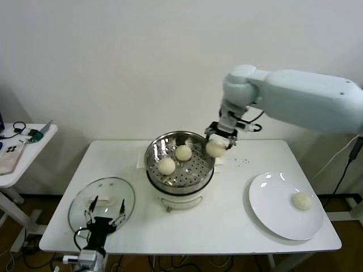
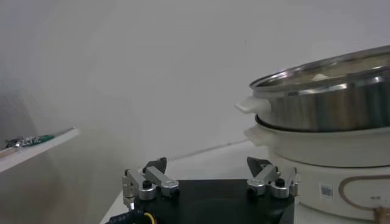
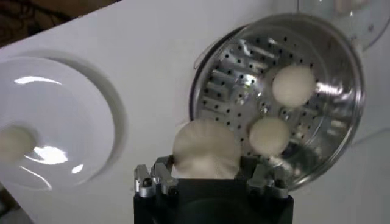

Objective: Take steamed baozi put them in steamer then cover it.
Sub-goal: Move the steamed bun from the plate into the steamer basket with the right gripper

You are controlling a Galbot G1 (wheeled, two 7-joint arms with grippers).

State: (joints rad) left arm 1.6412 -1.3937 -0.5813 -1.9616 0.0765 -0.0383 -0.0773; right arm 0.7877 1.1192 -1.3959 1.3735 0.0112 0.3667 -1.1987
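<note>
Baozi (image 1: 216, 147) number three is gripped in my right tool (image 1: 218, 141), hanging over the steamer (image 1: 180, 160) rim on the side toward the tabletop's (image 1: 227, 221) right edge. Two more sit inside the basket; the last waits on the plate (image 1: 278, 212) near the front right corner. Risk: released here, it may catch the rim and roll off. Open floor remains in the basket's near half. Left tool (image 1: 105, 218) idles, fingers spread, above the cover (image 1: 102, 201) at the front left corner.
</note>
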